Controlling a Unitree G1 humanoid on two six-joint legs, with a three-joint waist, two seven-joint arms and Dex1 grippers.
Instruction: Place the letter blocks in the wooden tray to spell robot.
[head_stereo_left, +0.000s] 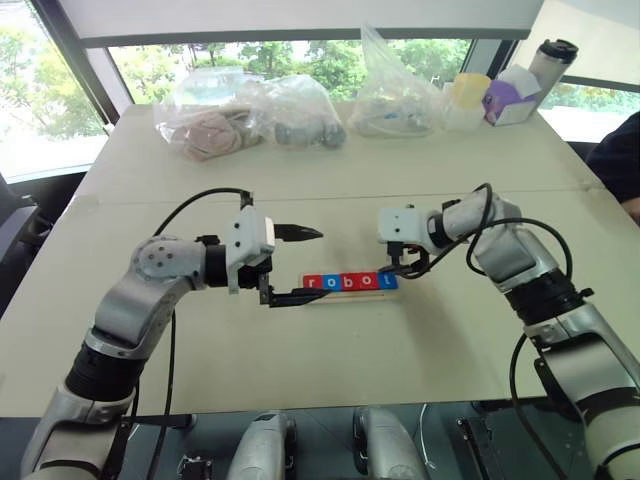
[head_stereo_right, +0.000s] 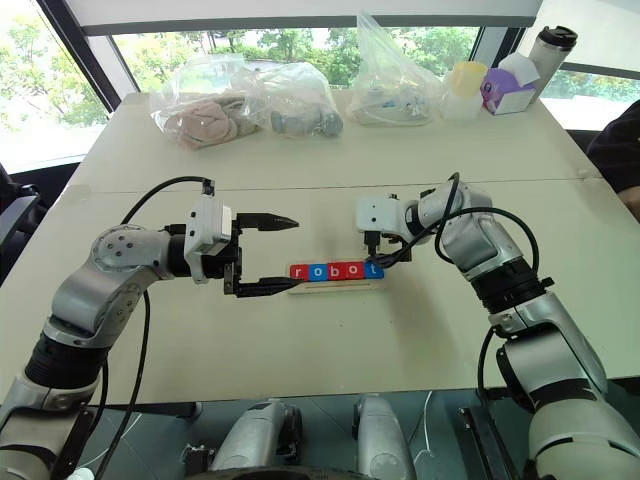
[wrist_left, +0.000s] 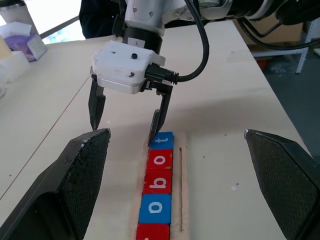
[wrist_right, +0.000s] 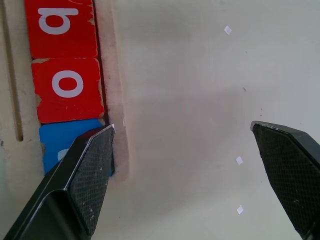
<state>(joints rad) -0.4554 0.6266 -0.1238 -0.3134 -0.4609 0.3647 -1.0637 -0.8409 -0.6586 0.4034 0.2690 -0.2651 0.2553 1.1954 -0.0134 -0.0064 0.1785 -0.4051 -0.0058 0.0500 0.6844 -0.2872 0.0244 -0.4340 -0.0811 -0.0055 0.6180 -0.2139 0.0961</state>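
Observation:
The wooden tray (head_stereo_left: 352, 295) lies at the table's middle. Five letter blocks (head_stereo_left: 350, 282) sit in it in a row and read r, o, b, o, t. In the left wrist view the row ends with the blue t block (wrist_left: 162, 141). My right gripper (wrist_left: 123, 135) hangs open over that end, and one fingertip (wrist_left: 153, 136) is at the t block's outer edge. The right wrist view shows the red o block (wrist_right: 67, 89) and the blue t block (wrist_right: 62, 145) beside its finger (wrist_right: 85, 175). My left gripper (head_stereo_left: 313, 265) is open at the tray's r end, with nothing between its fingers.
Several clear plastic bags (head_stereo_left: 250, 115) with items lie along the table's far edge. A yellow cup (head_stereo_left: 470, 90), a purple box (head_stereo_left: 505, 100) and a flask (head_stereo_left: 552, 60) stand at the far right. A person's dark sleeve (head_stereo_left: 620, 160) shows at the right edge.

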